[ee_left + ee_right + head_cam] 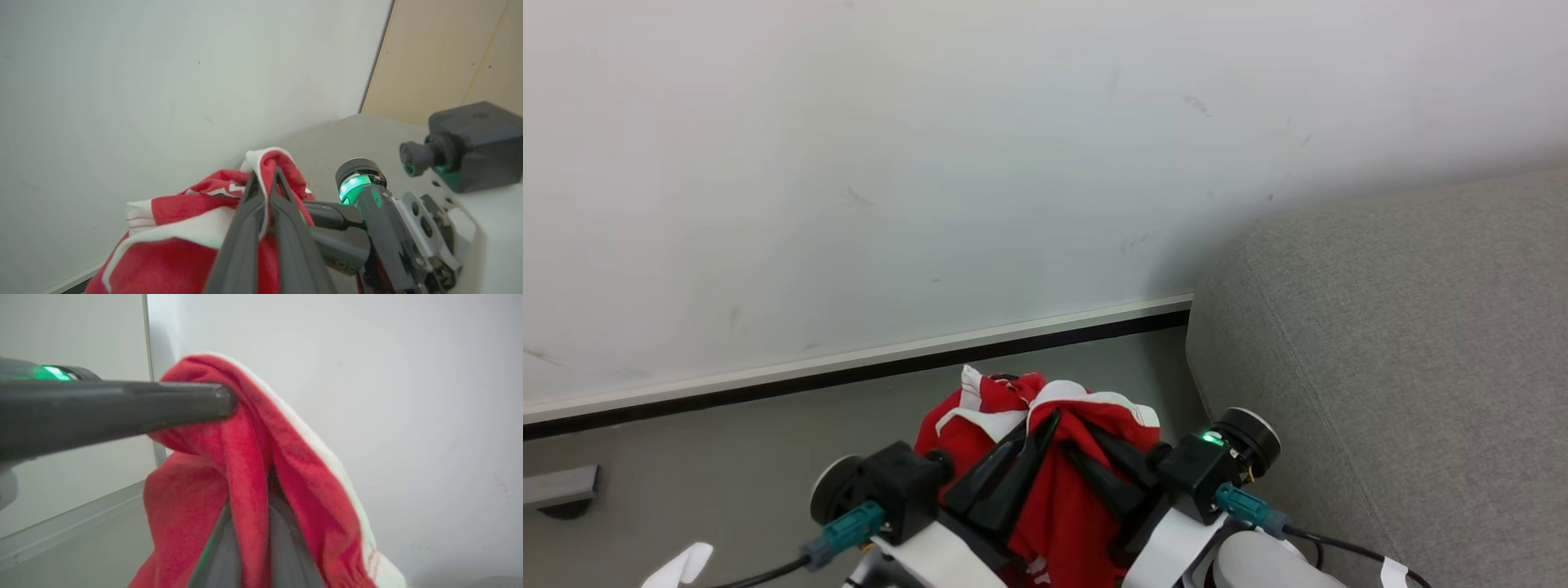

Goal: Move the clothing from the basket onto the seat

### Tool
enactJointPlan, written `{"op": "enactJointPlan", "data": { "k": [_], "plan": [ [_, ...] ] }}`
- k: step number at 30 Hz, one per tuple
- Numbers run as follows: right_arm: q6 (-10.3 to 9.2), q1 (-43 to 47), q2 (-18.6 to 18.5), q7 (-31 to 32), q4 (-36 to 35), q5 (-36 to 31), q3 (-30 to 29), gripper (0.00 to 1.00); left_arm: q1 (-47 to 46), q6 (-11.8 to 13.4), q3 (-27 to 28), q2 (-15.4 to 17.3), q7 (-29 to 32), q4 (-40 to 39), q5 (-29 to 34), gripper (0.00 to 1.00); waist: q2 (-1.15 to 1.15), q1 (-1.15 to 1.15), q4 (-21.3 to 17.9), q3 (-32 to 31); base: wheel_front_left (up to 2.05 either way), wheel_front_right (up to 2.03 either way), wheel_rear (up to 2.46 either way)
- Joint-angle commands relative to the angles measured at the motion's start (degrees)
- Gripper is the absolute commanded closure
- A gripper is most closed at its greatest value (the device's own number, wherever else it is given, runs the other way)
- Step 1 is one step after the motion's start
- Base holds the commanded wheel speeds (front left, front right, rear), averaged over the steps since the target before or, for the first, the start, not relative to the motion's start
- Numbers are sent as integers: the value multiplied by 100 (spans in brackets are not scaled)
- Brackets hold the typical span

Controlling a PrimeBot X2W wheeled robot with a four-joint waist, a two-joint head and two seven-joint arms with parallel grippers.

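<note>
The red jersey (1058,498) with white trim hangs bunched between my two grippers, low in the head view, above the grey floor. My left gripper (1045,425) is shut on a fold of it, and in the left wrist view that gripper (264,179) pinches the white-edged cloth (163,261). My right gripper (1080,438) is shut on the jersey just beside it. In the right wrist view the jersey (192,498) drapes over that gripper (249,522), and a left finger (122,408) crosses from the left. The grey sofa (1405,343) stands to the right. The basket is out of view.
A white wall (931,163) with a pale baseboard (931,355) runs close ahead. A grey block (560,486) sits on the floor at far left. A tan panel (449,53) rises behind the sofa (335,143). Cables trail from both wrists.
</note>
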Motion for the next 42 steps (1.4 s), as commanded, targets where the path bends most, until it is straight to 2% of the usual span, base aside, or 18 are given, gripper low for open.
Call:
{"op": "enactJointPlan", "data": {
  "k": [1,6,8,10,11,12,20,28,42],
  "plan": [
    [-12,-11,-8,3,-15,40,-22,100,41,24,19,29,-34,8,-54,100,0,0,-3,3,0,0,0],
    [-12,49,-8,3,-55,-26,-93,100,42,101,46,42,-62,72,9,100,0,0,-23,18,0,0,0],
    [-12,71,-9,3,-57,-50,-113,100,37,136,54,50,-95,114,56,76,0,0,-31,21,0,0,0],
    [-12,93,-9,3,-55,-64,-139,100,37,172,65,44,-157,157,97,45,0,0,-34,21,0,0,0],
    [-12,108,-9,3,-51,-74,-149,100,41,175,63,49,-179,180,109,3,0,0,-33,19,0,0,0],
    [-12,125,-9,3,-45,-84,-160,100,48,189,61,56,-216,203,104,0,0,0,-30,17,0,0,0],
    [-12,280,-7,1,105,-263,-468,100,107,233,82,82,-383,432,104,0,0,0,-41,25,0,0,0],
    [-12,380,-50,0,-9,-497,-858,100,147,285,57,123,-485,592,148,0,0,0,-245,50,0,0,0],
    [-12,456,-210,0,-248,-709,-1350,100,84,267,19,117,-604,649,46,0,0,0,-1178,216,0,0,0]
  ]
}}
